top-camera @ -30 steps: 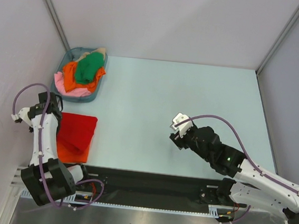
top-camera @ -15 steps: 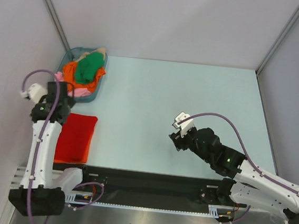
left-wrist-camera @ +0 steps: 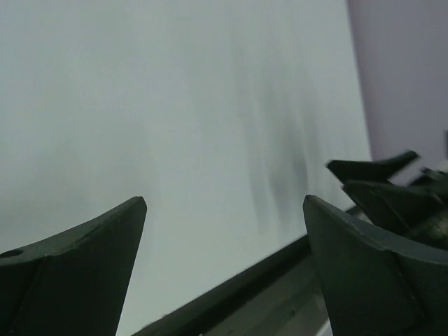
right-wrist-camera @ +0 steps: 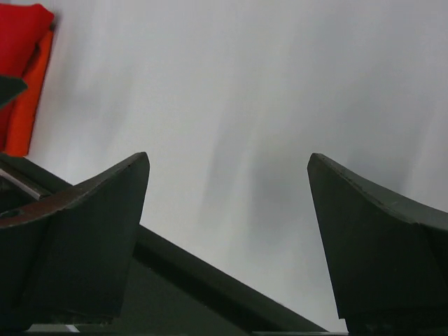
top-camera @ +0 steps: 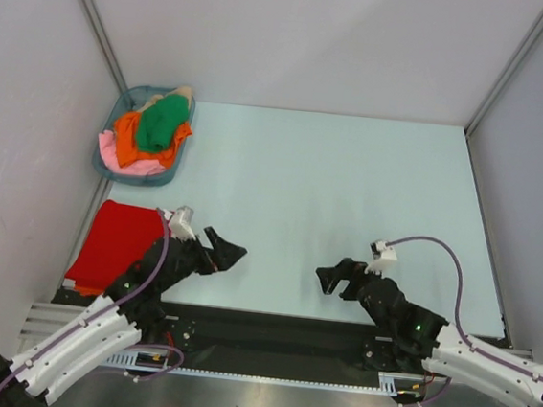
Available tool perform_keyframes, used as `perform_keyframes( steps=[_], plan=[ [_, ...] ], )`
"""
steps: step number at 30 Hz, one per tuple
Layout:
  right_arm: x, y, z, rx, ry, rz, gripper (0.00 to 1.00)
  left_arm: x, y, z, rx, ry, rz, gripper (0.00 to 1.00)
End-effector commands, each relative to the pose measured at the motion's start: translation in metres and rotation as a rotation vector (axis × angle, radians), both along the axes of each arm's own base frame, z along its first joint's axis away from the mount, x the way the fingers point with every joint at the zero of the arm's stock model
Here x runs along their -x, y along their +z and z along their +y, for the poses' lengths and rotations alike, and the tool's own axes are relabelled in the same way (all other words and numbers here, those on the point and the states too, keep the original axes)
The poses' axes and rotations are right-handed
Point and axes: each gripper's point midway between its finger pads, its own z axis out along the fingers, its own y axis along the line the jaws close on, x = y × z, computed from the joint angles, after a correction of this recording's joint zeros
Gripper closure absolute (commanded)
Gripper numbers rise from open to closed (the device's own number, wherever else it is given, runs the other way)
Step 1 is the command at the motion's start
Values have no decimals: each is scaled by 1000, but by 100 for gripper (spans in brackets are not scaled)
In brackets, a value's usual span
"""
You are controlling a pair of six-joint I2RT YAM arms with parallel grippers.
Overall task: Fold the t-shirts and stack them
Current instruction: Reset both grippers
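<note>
Pincers, the left pincer [top-camera: 223, 250] and the right pincer [top-camera: 332, 277], are drawn back empty and wide over the tabletop [top-camera: 351, 173], with the red t-shirt [top-camera: 114, 239] left folded at its near-left corner, so that fold is judged done.

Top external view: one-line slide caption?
Left fingers and right fingers open, empty above the table; folded red t-shirt near left, other t-shirts heaped in the basket.

Table [top-camera: 350, 192] holds red t-shirt [top-camera: 114, 244] and basket [top-camera: 123, 178].
</note>
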Motion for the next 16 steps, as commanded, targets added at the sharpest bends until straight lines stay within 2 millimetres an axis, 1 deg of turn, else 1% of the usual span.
perform_keyframes(
  steps=[1, 2, 3, 4, 5, 6, 7, 8, 9, 10, 11, 12, 13, 14, 15, 16],
  plan=[
    [0, -7, -10, -350, -195, 108, 0, 26, 36, -39, 334, -180, -133, 0],
    [1, -9, -11, -378, -199, 108, 0, 34, 30, -38, 379, -198, -167, 0],
    [3, -17, -16, -408, -215, 104, 0, 39, 32, -39, 412, -219, -188, 0],
    [1, -5, -18, -501, -236, 100, 0, 45, 32, -37, 459, -233, -229, 0],
    [3, -22, -19, -485, -244, 121, 1, 47, 33, -37, 478, -243, -248, 0],
    [3, -18, -20, -526, -245, 112, 0, 50, 37, -36, 511, -253, -279, 0],
    [3, -29, -21, -523, -249, 120, 0, 55, 39, -38, 554, -274, -279, 0],
    [4, -36, -24, -547, -284, 164, 0, 57, 25, -41, 574, -292, -265, 0],
    [4, -38, -27, -553, -305, 178, 0, 61, 24, -44, 600, -315, -244, 0],
    [5, -47, -30, -535, -320, 201, 0, 68, 31, -46, 610, -360, -275, 0],
    [6, -50, -30, -546, -331, 220, 0, 72, 30, -49, 608, -386, -272, 0],
    [8, -53, -29, -533, -324, 231, 0, 77, 34, -50, 617, -421, -286, 0],
    [10, -49, -24, -529, -292, 223, 0, 83, 48, -50, 659, -451, -324, 0],
    [11, -45, -20, -531, -263, 213, 0, 94, 55, -51, 689, -507, -339, 0],
    [16, -41, -12, -533, -206, 217, 0, 106, 82, -45, 767, -554, -443, 0],
    [19, -15, 0, -616, -133, 182, 0, 117, 96, -41, 841, -588, -446, 0]
  ],
)
